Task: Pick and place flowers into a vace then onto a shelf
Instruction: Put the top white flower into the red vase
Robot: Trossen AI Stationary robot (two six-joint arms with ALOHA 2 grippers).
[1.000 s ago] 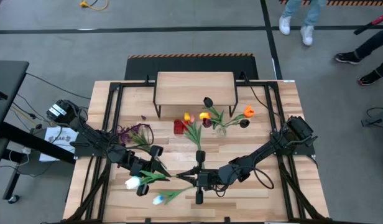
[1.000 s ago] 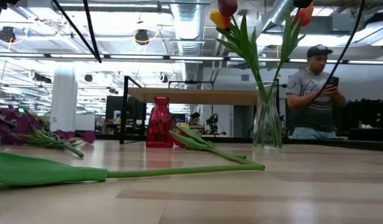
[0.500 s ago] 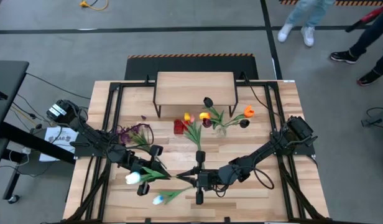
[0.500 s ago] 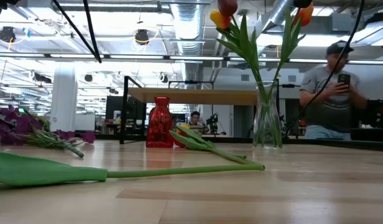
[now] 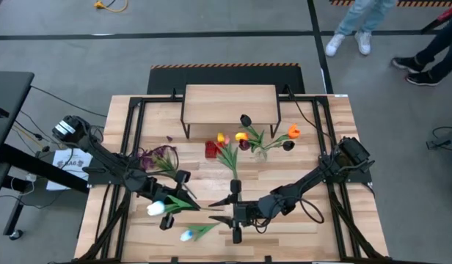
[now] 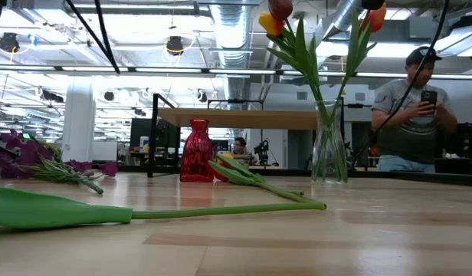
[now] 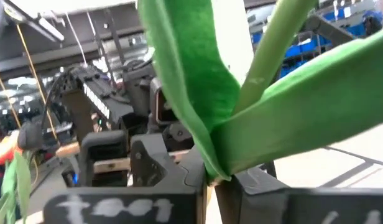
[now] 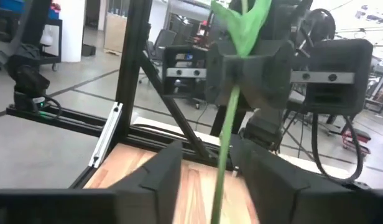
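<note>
High view: left gripper clamps white tulip; right gripper jaws apart.

Lower left of centre in the high view, a white tulip hangs clamped in the left gripper, its green stem reaching right. Below it a second white tulip lies flat. Purple blossoms lie left of centre. Yellow, orange and dark tulips stand in a clear glass vase at centre. The light-wood shelf stands above.
</note>
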